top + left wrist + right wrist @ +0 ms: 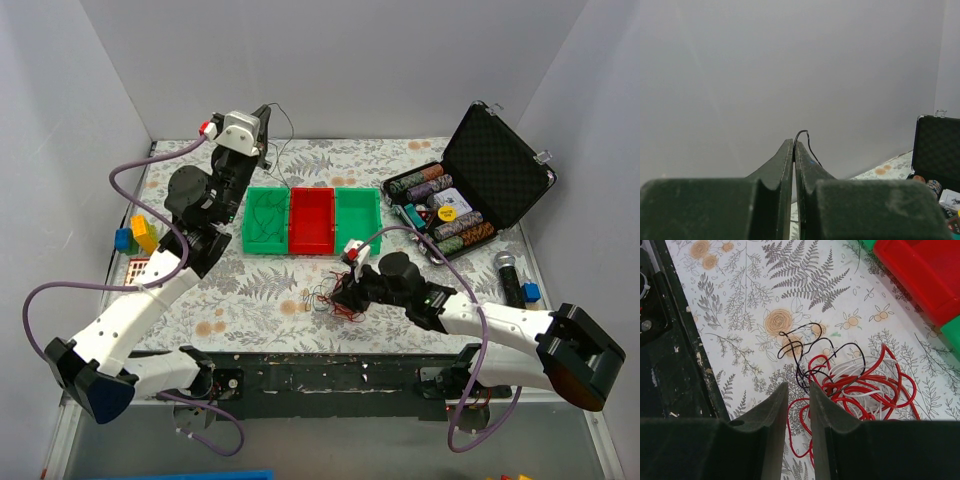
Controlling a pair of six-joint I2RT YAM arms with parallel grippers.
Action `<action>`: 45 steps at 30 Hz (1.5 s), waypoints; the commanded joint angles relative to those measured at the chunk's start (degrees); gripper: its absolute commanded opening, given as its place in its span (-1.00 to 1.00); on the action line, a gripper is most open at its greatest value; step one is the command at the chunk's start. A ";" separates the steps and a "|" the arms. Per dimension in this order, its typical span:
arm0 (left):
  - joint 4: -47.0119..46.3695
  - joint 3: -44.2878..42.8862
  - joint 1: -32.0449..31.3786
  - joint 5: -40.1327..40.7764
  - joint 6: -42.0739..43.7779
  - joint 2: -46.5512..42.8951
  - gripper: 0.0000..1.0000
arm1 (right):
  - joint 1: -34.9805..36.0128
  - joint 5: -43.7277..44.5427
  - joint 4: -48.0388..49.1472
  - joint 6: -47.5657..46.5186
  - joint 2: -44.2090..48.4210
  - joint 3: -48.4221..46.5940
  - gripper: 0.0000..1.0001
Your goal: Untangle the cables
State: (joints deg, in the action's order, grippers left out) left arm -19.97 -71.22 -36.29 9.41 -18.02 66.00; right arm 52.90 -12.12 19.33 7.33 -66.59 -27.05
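The cables are a small clump (330, 300) of thin red, white and black wires on the floral cloth in front of the bins; it also shows in the right wrist view (860, 385). My right gripper (347, 291) (798, 386) is low at the clump's edge. Its jaws stand a little apart, with red and black loops lying under the gap. My left gripper (264, 118) (793, 145) is raised high at the back, above the left green bin, and is shut on a black wire (807, 138). That wire (287, 135) hangs down from it. More thin black wire (262, 215) lies in the left green bin.
Three bins stand side by side: green (247, 232), red (311, 244), green (376, 214). An open black case of poker chips (500, 160) is at the right, with a microphone (510, 275) beside it. Coloured blocks (135, 238) are at the left. The black front rail (685, 355) is close by.
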 commanded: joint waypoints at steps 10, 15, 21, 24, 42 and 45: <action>2.99 -3.31 3.50 10.01 -13.43 -0.26 -1.00 | 0.18 0.34 1.06 0.14 -0.21 0.94 -0.44; 9.58 -6.46 6.85 10.46 -20.02 1.76 -1.00 | 0.09 0.43 1.41 0.31 -0.30 1.21 -0.45; 8.98 -5.51 8.25 9.05 -20.21 2.56 -1.00 | 0.09 0.34 1.50 0.23 -1.61 0.77 -0.47; 7.41 -2.53 9.57 8.17 -20.74 2.47 -1.00 | 0.09 0.17 1.41 0.40 -1.97 0.42 -0.48; 3.09 3.81 15.38 1.75 -23.90 9.50 -1.00 | 0.09 2.45 0.88 0.84 -1.35 0.68 -0.49; 3.44 2.76 15.38 0.97 -25.13 10.73 -1.00 | 0.09 2.54 0.97 1.02 -1.35 0.77 -0.49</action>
State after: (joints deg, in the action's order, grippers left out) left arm -15.73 -67.07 -21.32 12.10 -41.19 76.42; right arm 52.90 -10.41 19.38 7.79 -68.36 -26.35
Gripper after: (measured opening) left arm 0.016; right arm 0.259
